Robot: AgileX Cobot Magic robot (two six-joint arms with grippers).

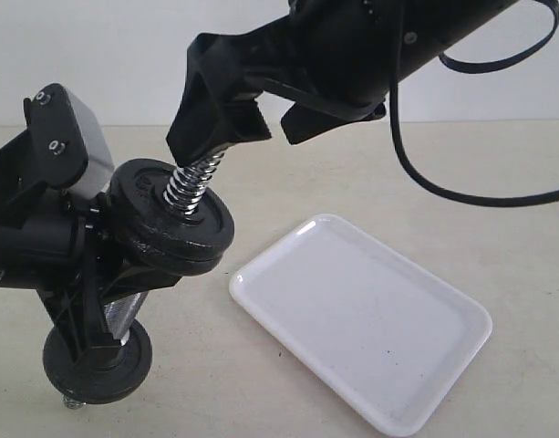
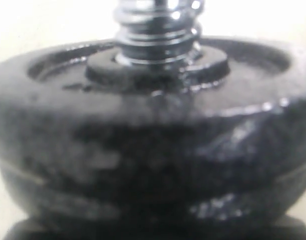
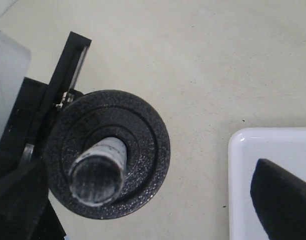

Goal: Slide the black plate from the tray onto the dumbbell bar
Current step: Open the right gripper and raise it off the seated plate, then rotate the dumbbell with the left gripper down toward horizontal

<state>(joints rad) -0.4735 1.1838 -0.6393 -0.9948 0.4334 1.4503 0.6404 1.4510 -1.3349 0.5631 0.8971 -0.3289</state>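
Pale beige tabletop (image 1: pixel 443 182), plain white wall (image 1: pixel 97 55) behind. Dumbbell bar (image 1: pixel 195 181) steeply tilted, long axis running from lower left up to right, threaded chrome end pointing at right gripper (image 1: pixel 272 123). Black plate (image 1: pixel 138 187) sits on bar's upper end, threads poking through its hole, stacked flat on second disc (image 1: pixel 183 260). Plate matte, pebbled cast iron, with raised rim and hub. Third disc (image 1: pixel 97 360) at bar's low end. Left gripper (image 1: pixel 106 315) clamps bar's handle. Right gripper's fingers spread wide, holding nothing, just above bar tip. Glossy white tray (image 1: pixel 370 319) lies flat nearby.
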